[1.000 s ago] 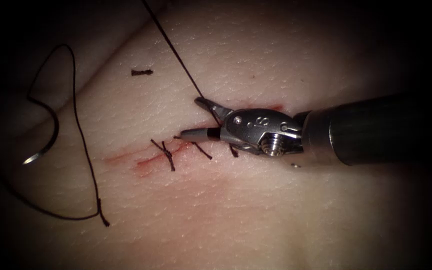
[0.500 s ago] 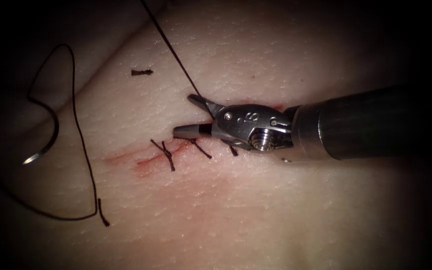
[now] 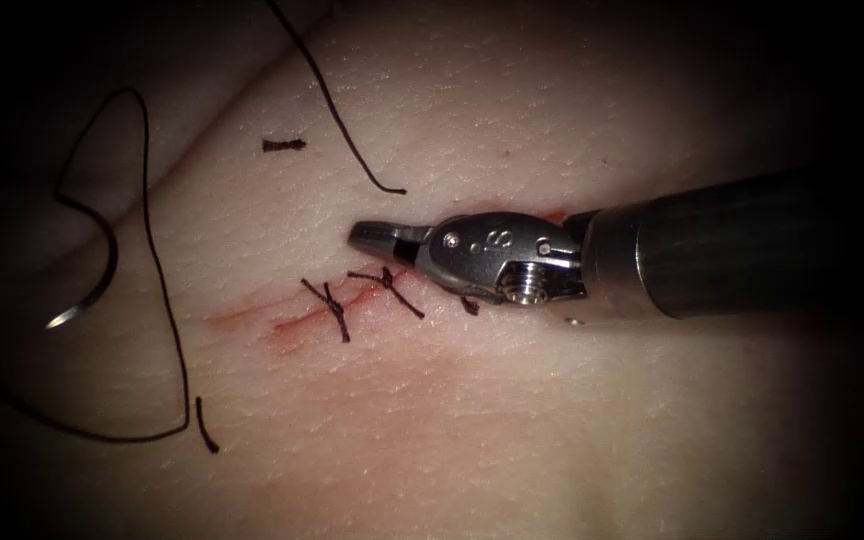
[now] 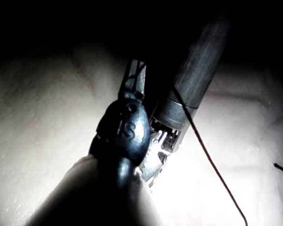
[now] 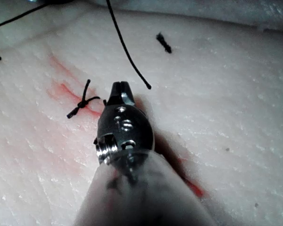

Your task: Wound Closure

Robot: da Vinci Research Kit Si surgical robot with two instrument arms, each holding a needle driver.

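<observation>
- Right tool [image 3: 372, 236]: jaws together, nothing between them. The tip sits just above the cut [image 3: 292, 318], close over the knotted stitch [image 3: 388, 283]; contact with the tissue [image 3: 512, 420] can't be judged.
- A second ago these jaws were apart around the thread; now they are together and the thread is parted. Its free end [image 3: 400, 191] lies just far of the tip, and the strand [image 3: 324, 88] runs up and off to the far left.
- Right shaft [image 3: 732, 250] comes in from the right, nearly level, wrist bent slightly toward the cut.
- Right wrist view: same tool [image 5: 120, 91] with jaws together, a short-tailed knot [image 5: 83, 101] just beside it, red fluid [image 5: 61, 89] along the cut.
- Left tool [image 4: 133, 80]: seen in the left wrist view, thread crossing its jaws; can't tell whether the jaws are apart or together.
- Needle [image 3: 92, 282]: lies loose on the tissue well to the left of the cut, not in the tissue, held by neither tool. Its thread [image 3: 167, 330] loops near and left.
- Another stitch [image 3: 330, 308] crosses the cut further left; a cut end of thread [image 3: 283, 145] lies far of it.
</observation>
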